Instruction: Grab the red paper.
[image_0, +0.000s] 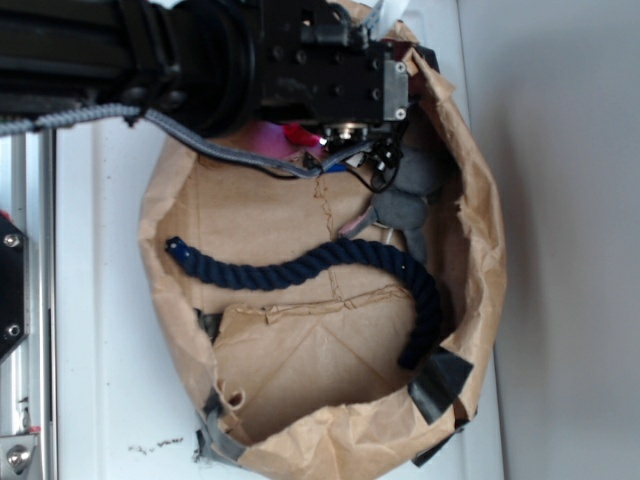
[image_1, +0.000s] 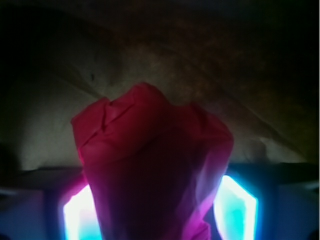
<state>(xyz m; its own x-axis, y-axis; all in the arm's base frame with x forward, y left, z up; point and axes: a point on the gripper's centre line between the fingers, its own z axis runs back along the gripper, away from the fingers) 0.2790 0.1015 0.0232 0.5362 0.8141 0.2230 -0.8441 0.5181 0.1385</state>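
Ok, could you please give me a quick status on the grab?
Gripper around red paper, closure unconfirmed. Paper between lit fingers. Grey toy and blue rope alongside, not obstructing.

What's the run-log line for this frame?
claw: shut on red paper | place: inside paper bag, near toy | rope: untouched

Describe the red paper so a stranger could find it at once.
Look into the brown paper bag lying open on the white table. At its top edge, under the black gripper, beside the grey plush toy, sits the red paper. It alone is bright red and crumpled; the rope is dark blue.
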